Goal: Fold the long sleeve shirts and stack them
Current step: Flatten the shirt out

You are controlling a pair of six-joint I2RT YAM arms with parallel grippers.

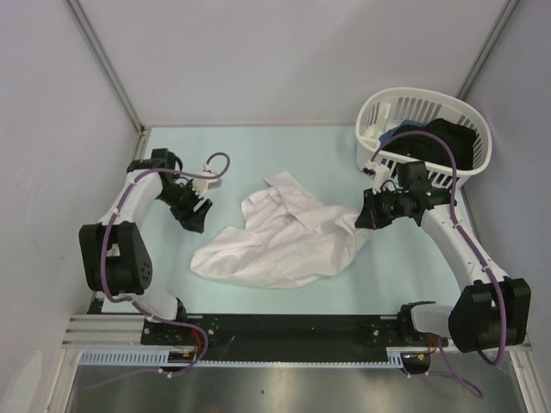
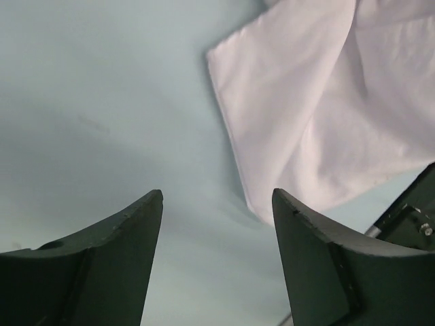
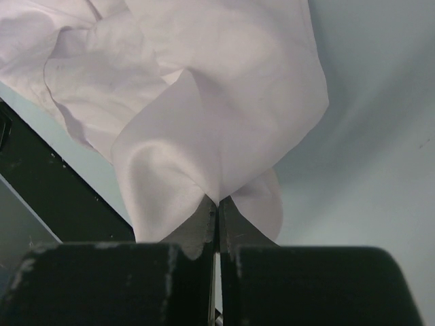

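A plain white long sleeve shirt (image 1: 280,241) lies crumpled in the middle of the pale green table. My right gripper (image 1: 365,215) is shut on the shirt's right edge; in the right wrist view the cloth (image 3: 204,115) is pinched between the closed fingers (image 3: 217,204) and spreads away from them. My left gripper (image 1: 200,213) is open and empty, just left of the shirt. In the left wrist view its fingers frame bare table and a corner of the shirt (image 2: 319,115) lies ahead to the right.
A white slatted basket (image 1: 426,129) at the back right holds dark clothes (image 1: 443,142). Grey walls enclose the table on three sides. A black rail (image 1: 293,327) runs along the near edge between the arm bases.
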